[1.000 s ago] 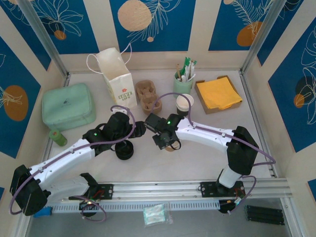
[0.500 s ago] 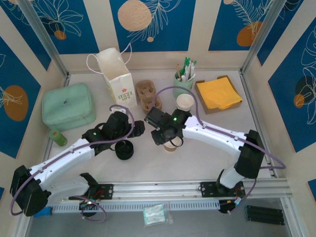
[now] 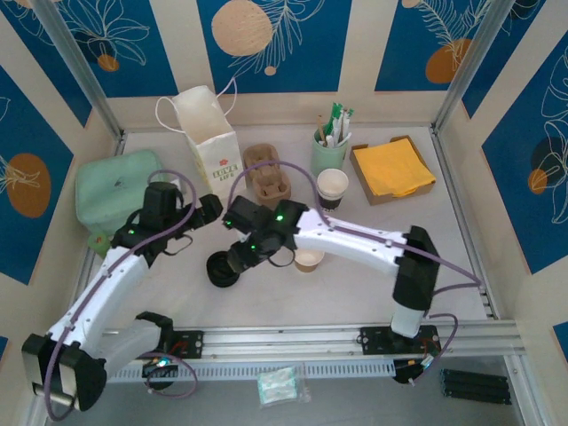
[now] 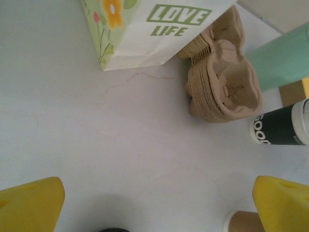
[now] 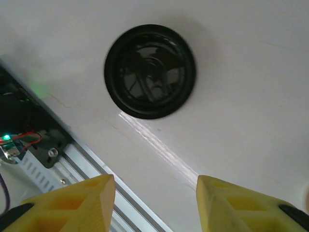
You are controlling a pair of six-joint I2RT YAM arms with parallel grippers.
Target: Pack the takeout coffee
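my left gripper gapes wide and empty over the smooth white table, my right gripper hangs half open, gripping nothing, above the round glossy black lid with bare room around it, and the rolled-rim paper takeout coffee stands upright at two o'clock from that lid.

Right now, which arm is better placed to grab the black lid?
Right, likely: the right tool hovers open over the black lid; the left tool, also open, faces the paper bag and cup carriers.
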